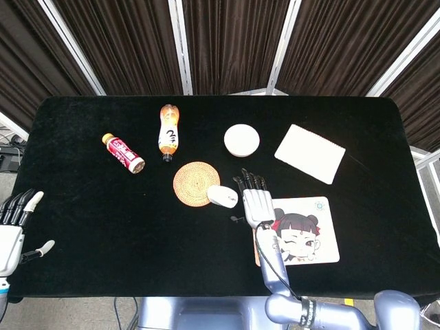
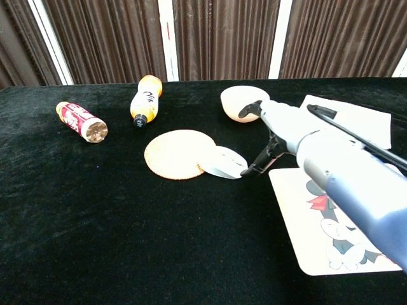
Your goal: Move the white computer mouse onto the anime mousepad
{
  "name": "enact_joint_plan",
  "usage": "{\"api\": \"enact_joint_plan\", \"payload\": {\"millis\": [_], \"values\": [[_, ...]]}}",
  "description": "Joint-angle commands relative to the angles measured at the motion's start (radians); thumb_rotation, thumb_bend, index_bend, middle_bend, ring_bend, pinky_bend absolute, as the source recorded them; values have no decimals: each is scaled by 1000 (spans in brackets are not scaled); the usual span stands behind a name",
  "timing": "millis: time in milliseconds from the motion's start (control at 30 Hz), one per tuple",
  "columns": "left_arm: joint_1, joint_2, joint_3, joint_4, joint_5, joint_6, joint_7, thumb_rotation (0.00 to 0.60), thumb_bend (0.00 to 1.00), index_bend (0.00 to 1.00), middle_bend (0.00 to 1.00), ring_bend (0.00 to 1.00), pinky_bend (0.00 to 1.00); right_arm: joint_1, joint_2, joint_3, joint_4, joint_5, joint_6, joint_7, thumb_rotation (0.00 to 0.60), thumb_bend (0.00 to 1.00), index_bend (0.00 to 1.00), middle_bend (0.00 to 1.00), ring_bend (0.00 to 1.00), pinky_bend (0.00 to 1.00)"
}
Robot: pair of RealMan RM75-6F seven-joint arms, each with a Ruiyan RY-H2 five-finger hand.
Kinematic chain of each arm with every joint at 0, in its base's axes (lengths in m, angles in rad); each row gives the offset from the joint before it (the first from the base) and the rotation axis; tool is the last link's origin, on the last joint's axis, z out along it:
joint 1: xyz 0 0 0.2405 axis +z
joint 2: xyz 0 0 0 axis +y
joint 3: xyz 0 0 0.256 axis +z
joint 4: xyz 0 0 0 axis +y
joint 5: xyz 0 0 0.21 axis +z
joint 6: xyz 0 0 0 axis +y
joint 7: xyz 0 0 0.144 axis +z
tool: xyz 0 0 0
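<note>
The white computer mouse [image 1: 222,196] [image 2: 222,163] lies with its left end on the rim of a round woven coaster [image 1: 194,183] [image 2: 175,154]. The anime mousepad [image 1: 306,232] [image 2: 318,244] lies to its right near the table's front edge, partly covered by my right arm. My right hand [image 1: 256,200] [image 2: 278,126] hovers with fingers spread just right of the mouse and holds nothing. In the chest view its thumb tip is close to the mouse's right edge; contact is unclear. My left hand [image 1: 14,230] stays open at the front left table edge.
An orange drink bottle [image 1: 169,132] [image 2: 145,100] and a red-labelled bottle [image 1: 124,152] [image 2: 81,121] lie on the black table at back left. A white bowl [image 1: 241,140] [image 2: 236,101] and a white folded cloth [image 1: 310,152] [image 2: 356,121] sit at back right.
</note>
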Motion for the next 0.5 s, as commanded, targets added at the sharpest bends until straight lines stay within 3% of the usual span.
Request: {"api": "enact_joint_plan", "payload": {"millis": [33, 500], "values": [[-1, 1, -8, 0, -1, -11, -6, 600, 82, 0, 0, 0, 0, 31, -38, 25, 53, 42, -14, 19, 600, 85, 140, 0, 0, 0], [0, 0, -34, -1, -1, -54, -6, 600, 81, 0, 0, 0, 0, 104, -129, 54, 220, 81, -61, 128, 600, 85, 140, 0, 0, 0]]}}
